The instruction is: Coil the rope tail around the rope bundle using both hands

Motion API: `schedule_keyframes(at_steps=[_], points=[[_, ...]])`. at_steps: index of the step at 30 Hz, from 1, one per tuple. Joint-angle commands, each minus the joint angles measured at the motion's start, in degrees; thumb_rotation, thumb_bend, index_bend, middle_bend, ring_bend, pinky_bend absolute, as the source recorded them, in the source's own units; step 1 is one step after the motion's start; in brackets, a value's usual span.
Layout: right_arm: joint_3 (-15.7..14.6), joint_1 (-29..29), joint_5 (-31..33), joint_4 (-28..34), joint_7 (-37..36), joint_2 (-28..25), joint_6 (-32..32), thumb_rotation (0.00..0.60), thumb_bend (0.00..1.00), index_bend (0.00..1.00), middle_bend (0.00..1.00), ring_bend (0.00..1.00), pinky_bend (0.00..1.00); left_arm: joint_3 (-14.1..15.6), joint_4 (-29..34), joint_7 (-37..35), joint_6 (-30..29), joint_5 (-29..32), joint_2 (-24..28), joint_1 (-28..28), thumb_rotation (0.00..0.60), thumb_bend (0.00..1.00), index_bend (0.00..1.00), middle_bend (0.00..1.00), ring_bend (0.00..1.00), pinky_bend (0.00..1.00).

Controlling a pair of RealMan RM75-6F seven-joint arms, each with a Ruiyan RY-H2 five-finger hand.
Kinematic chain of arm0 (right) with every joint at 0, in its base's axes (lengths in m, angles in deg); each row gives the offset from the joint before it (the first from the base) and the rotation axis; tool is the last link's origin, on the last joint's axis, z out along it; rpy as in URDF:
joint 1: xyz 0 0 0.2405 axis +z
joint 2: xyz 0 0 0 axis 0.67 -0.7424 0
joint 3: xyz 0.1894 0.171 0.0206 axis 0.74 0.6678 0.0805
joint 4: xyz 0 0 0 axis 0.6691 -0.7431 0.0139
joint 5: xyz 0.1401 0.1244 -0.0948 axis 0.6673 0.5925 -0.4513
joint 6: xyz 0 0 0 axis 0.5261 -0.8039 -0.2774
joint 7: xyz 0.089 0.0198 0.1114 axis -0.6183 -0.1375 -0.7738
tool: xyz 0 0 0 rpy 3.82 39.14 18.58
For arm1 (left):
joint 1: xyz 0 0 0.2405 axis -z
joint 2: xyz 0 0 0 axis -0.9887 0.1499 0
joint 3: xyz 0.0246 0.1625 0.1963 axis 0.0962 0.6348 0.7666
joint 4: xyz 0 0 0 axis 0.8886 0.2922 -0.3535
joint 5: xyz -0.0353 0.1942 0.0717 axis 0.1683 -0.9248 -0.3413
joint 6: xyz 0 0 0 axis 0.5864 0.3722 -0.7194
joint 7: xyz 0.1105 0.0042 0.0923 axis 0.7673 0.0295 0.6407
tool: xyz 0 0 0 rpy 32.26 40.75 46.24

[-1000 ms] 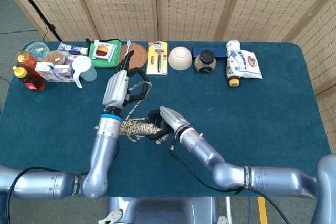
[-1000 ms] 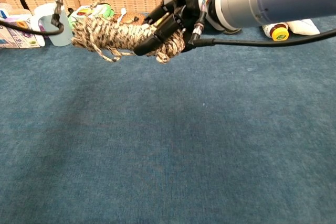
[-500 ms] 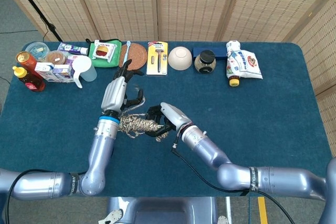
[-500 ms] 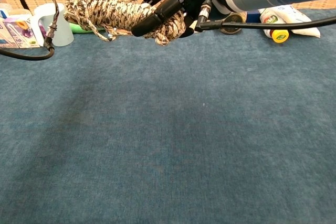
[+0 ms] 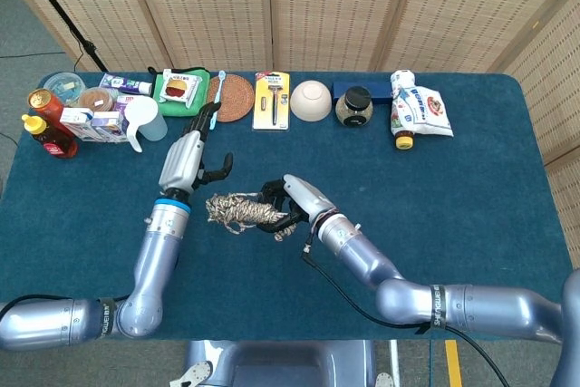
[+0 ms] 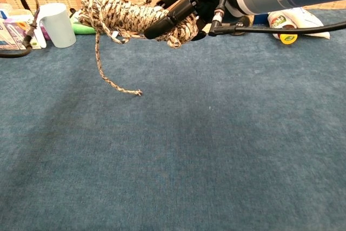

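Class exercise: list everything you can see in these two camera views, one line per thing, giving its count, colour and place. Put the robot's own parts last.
rope bundle: one, tan and brown, table centre, in the right hand.
rope tail: one, same colours, hanging loose, its end at the cloth.
table: one, blue cloth.
sauce bottles: two, red-brown, far left.
measuring cup: one, pale blue, left.
green packet: one, back row.
round mat: one, brown, back row.
razor pack: one, yellow, back row.
bowl: one, cream, back row.
jar: one, dark lid, back row.
white bag: one, back right.
left hand: one, silver and black, left of the bundle, empty.
right hand: one, fingers round the bundle.
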Motion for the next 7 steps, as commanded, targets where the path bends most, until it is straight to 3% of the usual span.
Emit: schedule_keyframes(at_steps=[1, 7], points=[[-0.25, 0.12, -0.10, -0.12, -0.34, -0.25, 0.08, 0.600, 0.66, 0.66, 0.64, 0.57, 0.86, 0.17, 1.53, 0.40, 0.31, -0.35, 2.05, -0.83, 0.600, 0.45, 0.00, 0.00, 0.00, 0.00], [-0.55, 0.28, -0.28, -0.04, -1.12, -1.30, -0.34, 0.600, 0.66, 0.66, 0.64, 0.57, 0.86, 0.06, 6.93, 6.20, -2.09, 1.18, 8.77, -1.75, 0.600, 0.45, 0.00, 0.00, 0.00, 0.00]])
